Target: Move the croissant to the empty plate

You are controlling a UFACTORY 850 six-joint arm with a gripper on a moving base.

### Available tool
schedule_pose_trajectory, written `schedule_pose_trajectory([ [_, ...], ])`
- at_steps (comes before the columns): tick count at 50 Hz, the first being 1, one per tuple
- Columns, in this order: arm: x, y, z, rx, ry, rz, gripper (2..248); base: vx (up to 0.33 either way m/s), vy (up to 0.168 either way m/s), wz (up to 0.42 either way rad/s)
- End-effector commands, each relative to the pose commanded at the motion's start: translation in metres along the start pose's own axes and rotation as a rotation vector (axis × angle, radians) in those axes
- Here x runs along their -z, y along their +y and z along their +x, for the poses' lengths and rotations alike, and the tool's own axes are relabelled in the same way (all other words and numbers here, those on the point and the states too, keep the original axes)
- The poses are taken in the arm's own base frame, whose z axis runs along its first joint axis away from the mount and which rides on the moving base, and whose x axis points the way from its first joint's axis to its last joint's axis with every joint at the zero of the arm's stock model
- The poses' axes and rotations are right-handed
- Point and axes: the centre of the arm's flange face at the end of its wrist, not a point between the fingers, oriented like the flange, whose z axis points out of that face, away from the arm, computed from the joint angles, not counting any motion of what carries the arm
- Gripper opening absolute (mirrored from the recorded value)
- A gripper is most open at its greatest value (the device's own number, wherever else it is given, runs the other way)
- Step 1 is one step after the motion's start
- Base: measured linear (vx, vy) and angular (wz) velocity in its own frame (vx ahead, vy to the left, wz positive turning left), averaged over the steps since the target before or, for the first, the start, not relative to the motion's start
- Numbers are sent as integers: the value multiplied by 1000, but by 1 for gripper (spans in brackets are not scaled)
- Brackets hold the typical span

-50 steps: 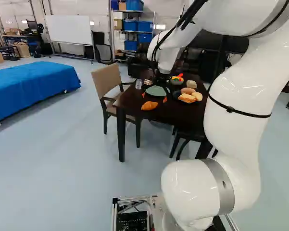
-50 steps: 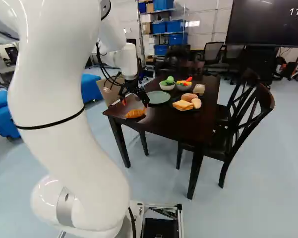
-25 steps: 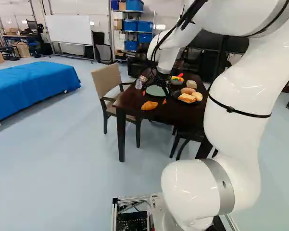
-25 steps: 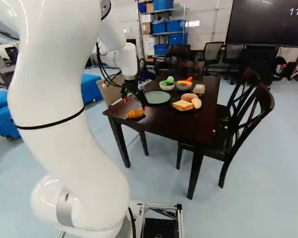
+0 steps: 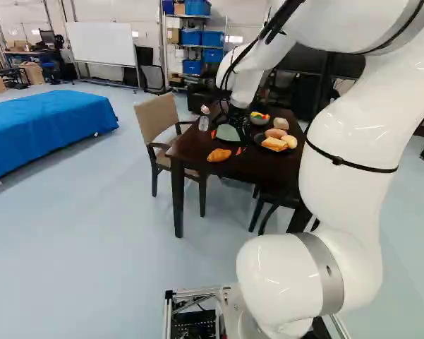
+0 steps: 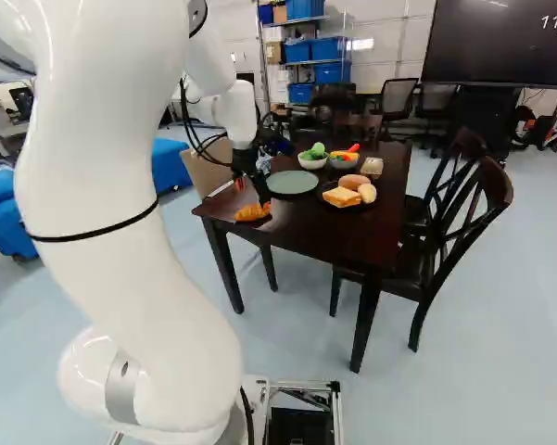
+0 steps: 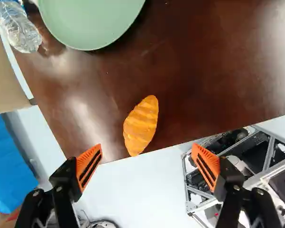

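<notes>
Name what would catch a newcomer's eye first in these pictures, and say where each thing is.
Probably the big white arm, rising at the right of the left base view. Next, the bright blue cover at that view's left. In the wrist view, the orange croissant stands out on the dark table, ahead of the open gripper.

Fingers (image 5: 238,150) have turned; they are still wide open.
</notes>
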Motion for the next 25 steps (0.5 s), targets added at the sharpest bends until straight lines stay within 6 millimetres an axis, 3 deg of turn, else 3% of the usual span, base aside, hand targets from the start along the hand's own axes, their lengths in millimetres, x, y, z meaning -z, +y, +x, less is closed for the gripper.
schedule_pose_trajectory([
  [25,0,0,0,-231,0,0,247,0,0,0],
])
